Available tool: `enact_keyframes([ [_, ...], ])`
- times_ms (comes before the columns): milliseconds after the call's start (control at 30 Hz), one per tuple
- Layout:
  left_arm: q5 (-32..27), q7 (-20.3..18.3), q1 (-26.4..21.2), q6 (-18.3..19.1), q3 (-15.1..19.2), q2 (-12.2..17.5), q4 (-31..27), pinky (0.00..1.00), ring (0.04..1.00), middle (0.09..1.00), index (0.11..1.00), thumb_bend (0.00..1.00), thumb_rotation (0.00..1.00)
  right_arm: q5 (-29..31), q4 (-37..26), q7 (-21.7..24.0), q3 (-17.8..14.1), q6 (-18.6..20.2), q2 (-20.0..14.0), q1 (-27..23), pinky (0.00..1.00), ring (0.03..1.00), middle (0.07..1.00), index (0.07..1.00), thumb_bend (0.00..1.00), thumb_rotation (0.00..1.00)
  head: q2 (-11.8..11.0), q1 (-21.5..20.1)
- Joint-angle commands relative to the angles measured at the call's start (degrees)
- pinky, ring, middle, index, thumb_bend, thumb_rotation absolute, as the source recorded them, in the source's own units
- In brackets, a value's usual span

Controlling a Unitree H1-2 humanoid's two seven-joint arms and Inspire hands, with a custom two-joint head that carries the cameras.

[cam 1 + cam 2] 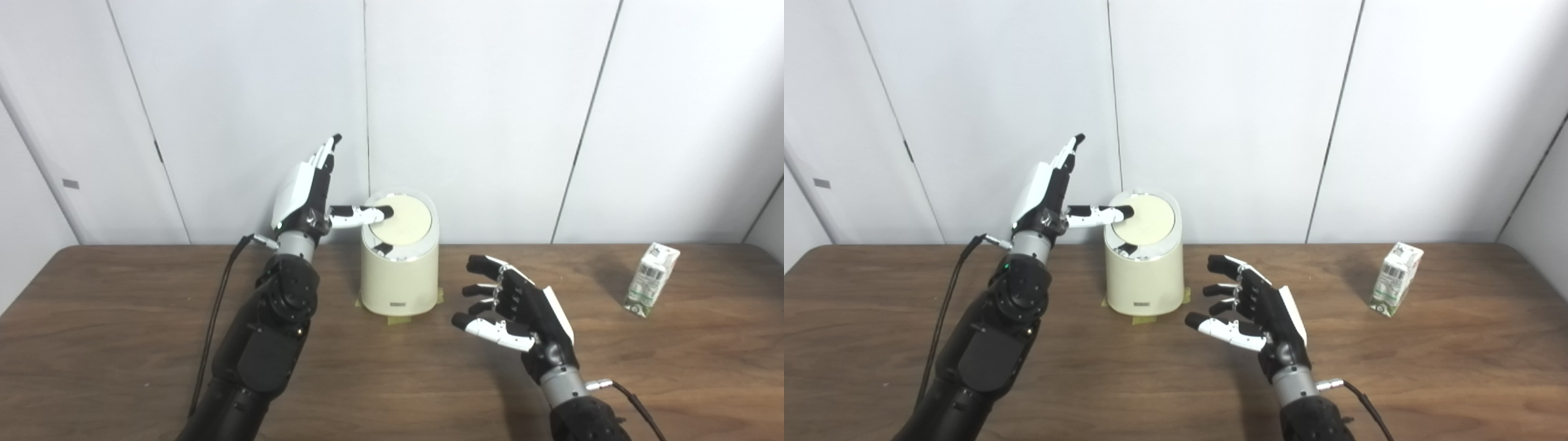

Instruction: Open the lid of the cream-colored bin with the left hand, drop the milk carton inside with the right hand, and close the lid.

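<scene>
while the lid stays flat: the left hand stands at the bin's 9 o'clock side, fingers straight up and spread, thumb stretched sideways with its tip on the left part of the lid, inside the edge; it grips nothing.
why the thumb sits there: likely to press or tip the round lid open, which fits the first step of the task; i judge that step as begun but not done.
bin: the cream bin stands upright at 12 o'clock on the table, close to the wall, a small grey label low on its front.
why it stays put: yellowish tape shows under its base, probably to keep it from sliding when the lid is pushed.
lid look: a pale cream disc set in a shiny rim, tilted slightly toward the viewer; a small dark gap shows at its 7 o'clock edge, though i cannot tell whether that is an opening or a reflection.
right hand: the right hand hovers over the table at about 4 o'clock from the bin, fingers loosely curled and apart, empty, seemingly waiting.
milk carton: the small white and green carton stands upright far out at 3 o'clock, well apart from both hands and from the bin, leaning a little.
next need: the right hand must travel toward 3 o'clock for the carton.
</scene>
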Motion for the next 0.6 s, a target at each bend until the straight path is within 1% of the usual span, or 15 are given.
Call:
enact_keyframes([
  [0, 0.96, 1.37, -3.76, -1.08, -0.36, -0.09, -0.29, 1.00, 1.000, 1.000, 1.000, 1.00, 0.31, 0.32, -1.82, -0.36, 0.10, -3.03, 0.56, -2.58, 0.48, 0.639, 0.785, 0.745, 0.75, 0.19, 0.08, -0.15],
  [133, 2.24, 1.47, -4.02, 0.48, -1.25, -0.44, 0.03, 1.00, 1.000, 1.000, 1.000, 1.00, 0.35, 0.76, -1.71, -0.31, 0.06, -3.42, 0.88, -2.59, 0.47, 0.617, 0.781, 0.740, 0.75, 0.17, 0.33, -0.59],
  [333, 3.32, 0.98, -4.25, 1.88, -2.48, -0.64, 0.98, 1.00, 1.000, 1.000, 1.000, 1.00, 0.34, -0.37, -1.79, -0.64, 0.35, -3.23, 0.84, -2.60, 0.48, 0.623, 0.780, 0.748, 0.75, 0.18, 0.63, -1.02],
  [400, 4.02, 0.09, -4.47, 2.77, -3.41, -0.29, 1.52, 1.00, 1.000, 1.000, 1.000, 0.99, 0.32, -0.21, -1.97, -0.65, 0.36, -2.90, 0.91, -2.51, 0.48, 0.623, 0.777, 0.749, 0.74, 0.18, 0.60, -1.09],
  [433, 4.92, -0.22, -4.62, 3.41, -4.19, 0.01, 1.85, 1.00, 1.000, 1.000, 1.000, 0.98, 0.29, -0.12, -1.95, -0.66, 0.38, -2.96, 0.94, -2.48, 0.48, 0.620, 0.774, 0.748, 0.74, 0.17, 0.57, -1.10],
  [500, 6.60, -0.85, -4.92, 4.83, -5.73, 0.61, 2.50, 1.00, 1.000, 1.000, 1.000, 0.98, 0.25, -0.30, -2.06, -0.78, 0.51, -2.93, 0.98, -2.40, 0.48, 0.618, 0.771, 0.747, 0.74, 0.16, 0.63, -1.16],
  [567, 8.12, -1.43, -5.16, 6.32, -7.17, 1.22, 2.94, 1.00, 1.000, 1.000, 1.000, 0.98, 0.22, -0.93, -2.26, -0.96, 0.78, -2.76, 0.91, -2.30, 0.48, 0.625, 0.770, 0.749, 0.75, 0.17, 0.83, -1.34],
])
